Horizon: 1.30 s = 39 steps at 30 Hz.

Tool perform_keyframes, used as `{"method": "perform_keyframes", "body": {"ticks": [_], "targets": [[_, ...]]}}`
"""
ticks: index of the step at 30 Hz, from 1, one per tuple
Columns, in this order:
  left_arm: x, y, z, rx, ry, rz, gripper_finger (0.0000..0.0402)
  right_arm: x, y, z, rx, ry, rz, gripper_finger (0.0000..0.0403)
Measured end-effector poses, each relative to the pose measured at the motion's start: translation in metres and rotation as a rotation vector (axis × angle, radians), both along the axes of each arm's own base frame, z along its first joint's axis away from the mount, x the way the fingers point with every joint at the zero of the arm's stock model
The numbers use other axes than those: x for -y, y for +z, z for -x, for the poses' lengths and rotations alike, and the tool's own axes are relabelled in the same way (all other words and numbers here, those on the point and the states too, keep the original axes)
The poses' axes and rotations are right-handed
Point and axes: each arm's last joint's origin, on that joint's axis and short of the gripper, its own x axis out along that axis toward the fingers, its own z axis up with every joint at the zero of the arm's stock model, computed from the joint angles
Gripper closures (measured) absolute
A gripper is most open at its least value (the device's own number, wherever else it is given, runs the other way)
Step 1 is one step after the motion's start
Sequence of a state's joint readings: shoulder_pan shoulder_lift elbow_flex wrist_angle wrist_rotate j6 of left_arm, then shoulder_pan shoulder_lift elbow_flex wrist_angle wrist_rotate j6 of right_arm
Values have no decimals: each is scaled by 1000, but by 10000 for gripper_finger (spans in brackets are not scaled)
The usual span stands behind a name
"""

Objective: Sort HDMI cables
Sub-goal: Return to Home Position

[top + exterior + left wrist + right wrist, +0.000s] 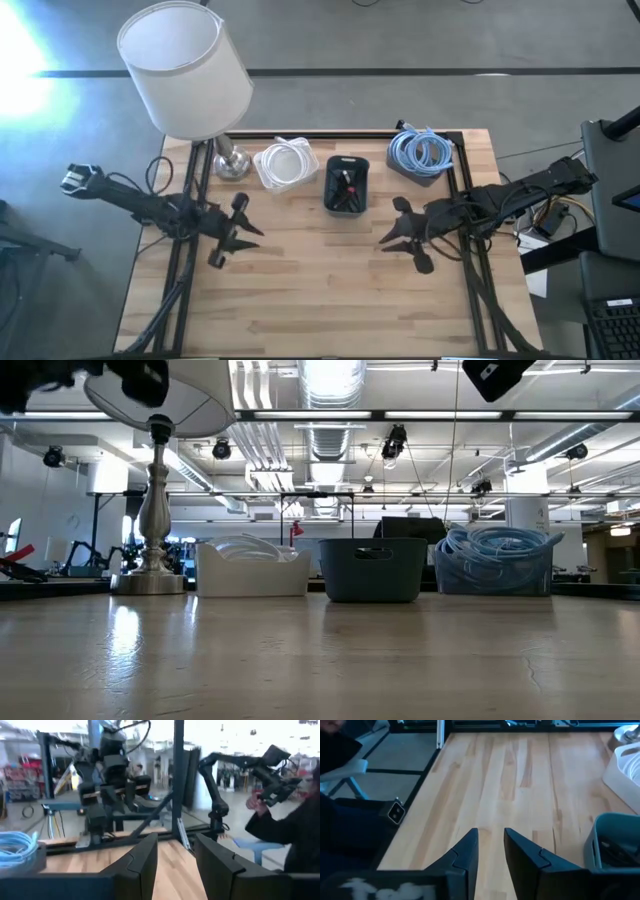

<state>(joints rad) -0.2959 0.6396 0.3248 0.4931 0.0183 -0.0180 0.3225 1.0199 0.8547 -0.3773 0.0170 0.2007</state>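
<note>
White coils [285, 163] lie in a white bin [252, 570] at the table's far side. Black folded bundles [346, 190] sit in a dark bin [372, 570] beside it. Light-blue coils [420, 150] fill a bin [497, 565] near the far right corner, and they also show in the left wrist view [17, 847]. My left gripper [243, 233] hovers open over the left middle of the table and holds nothing. My right gripper [392, 238] hovers open over the right middle, its fingers [465, 852] above bare wood, with the dark bin [615, 845] off to one side.
A table lamp with a white shade [185, 70] stands on its metal base [230, 163] at the far left corner, next to the white bin. Bare wooden tabletop [320, 290] spreads across the near half. A person in dark clothes [295, 830] is beyond the table's near side.
</note>
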Motion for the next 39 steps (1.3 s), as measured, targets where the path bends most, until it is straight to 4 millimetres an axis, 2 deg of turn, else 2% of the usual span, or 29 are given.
{"method": "perform_keyframes", "body": {"ticks": [4, 8, 18, 39], "targets": [[-6, -26, 10, 30, 51, 49, 268, 1, 3, 2, 21, 16, 23, 312], [-12, -40, 20, 52, 74, 90, 268, 1, 2, 2, 36, 48, 76, 320], [-21, -54, 37, 118, 105, 112, 268, 1, 2, 2, 50, 74, 123, 335], [-26, -63, 53, 98, 121, 103, 268, 1, 2, 2, 49, 71, 126, 315]]}}
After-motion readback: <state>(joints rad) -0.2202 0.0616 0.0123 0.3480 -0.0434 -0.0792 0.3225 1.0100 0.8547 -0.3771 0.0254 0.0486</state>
